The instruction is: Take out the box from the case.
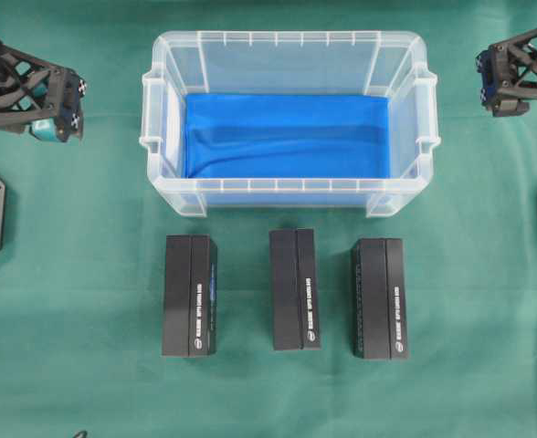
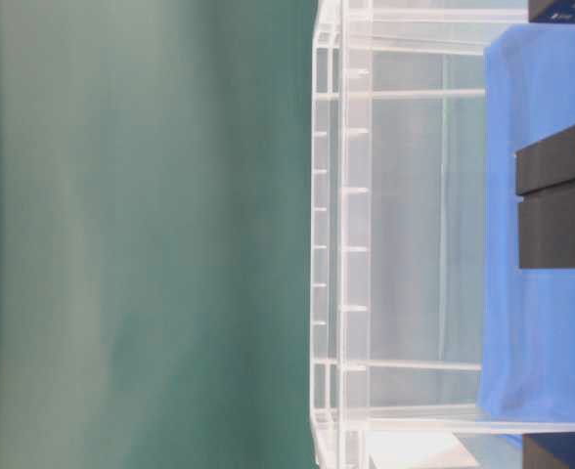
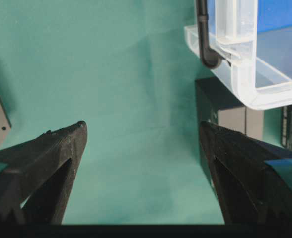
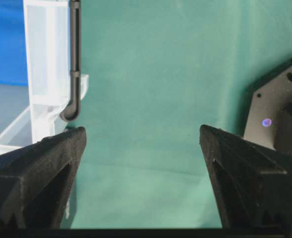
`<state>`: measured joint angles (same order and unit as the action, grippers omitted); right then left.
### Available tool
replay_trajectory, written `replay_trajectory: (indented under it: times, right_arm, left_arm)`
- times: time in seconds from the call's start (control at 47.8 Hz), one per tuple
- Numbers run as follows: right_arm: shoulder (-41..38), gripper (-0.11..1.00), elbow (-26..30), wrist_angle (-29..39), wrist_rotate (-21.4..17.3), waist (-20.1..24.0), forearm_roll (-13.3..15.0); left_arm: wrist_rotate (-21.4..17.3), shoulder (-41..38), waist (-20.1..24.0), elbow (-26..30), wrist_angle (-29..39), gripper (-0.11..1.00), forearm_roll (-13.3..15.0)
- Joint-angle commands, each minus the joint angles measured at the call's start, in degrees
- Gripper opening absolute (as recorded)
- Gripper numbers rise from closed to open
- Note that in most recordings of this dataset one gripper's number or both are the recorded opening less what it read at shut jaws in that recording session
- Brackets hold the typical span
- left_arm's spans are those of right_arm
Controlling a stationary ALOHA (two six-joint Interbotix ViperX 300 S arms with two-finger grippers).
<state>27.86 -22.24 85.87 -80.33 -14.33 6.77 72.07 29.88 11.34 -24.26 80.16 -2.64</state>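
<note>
Inside ribbed clear case (image 1: 287, 196), blue cloth (image 1: 287, 137)

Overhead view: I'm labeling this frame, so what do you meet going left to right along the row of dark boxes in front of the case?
Left black box → middle black box → right black box, all lying apart on the green cloth.

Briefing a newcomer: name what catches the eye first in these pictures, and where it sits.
The clear case sits at centre, holding only a bright blue cloth. In front of it three black boxes stand in a row on the green table. Both the left gripper and right gripper hang open at the sides.
</note>
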Motion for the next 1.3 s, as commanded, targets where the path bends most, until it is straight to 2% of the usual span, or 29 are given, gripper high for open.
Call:
replay_trajectory:
  times: [0.0,1.277]
  right_arm:
    - [0.6,0.9,0.6,-0.2,0.0,-0.2,0.0]
    - [0.2,0.9,0.5,-1.3,0.0,-0.2,0.0]
  left_arm:
    - [0.0,0.4,-0.1,0.7,-0.2,0.93,-0.2]
    - [0.0,0.4,-0.1,0.6,-0.2,0.93,-0.2]
